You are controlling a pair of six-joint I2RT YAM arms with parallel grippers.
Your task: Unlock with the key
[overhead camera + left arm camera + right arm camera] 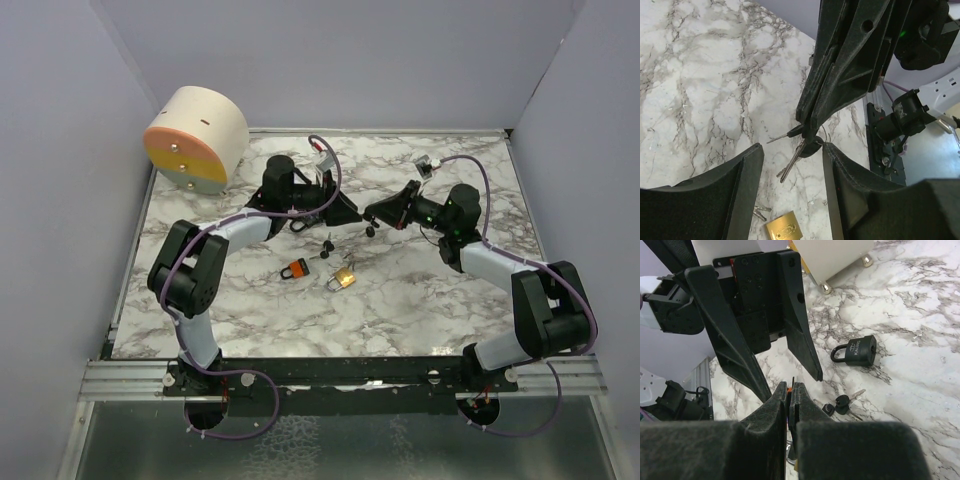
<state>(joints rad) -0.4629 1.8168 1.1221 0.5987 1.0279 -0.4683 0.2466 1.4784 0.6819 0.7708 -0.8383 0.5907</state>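
Right claw (pixel 809 131) clamped shut on key bunch (pixel 789 167). Left claw (pixel 791 149) wide open, empty; brass padlock (pixel 784 227) at 6 o'clock.

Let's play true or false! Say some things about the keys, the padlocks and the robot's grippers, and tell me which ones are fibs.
1. The right gripper is pinching a bunch of keys. True.
2. The left gripper is shut tight. False: it is open.
3. The black padlock lies on the marble table. True.
4. The brass padlock is in the left gripper. False: it lies on the table beside the orange padlock.
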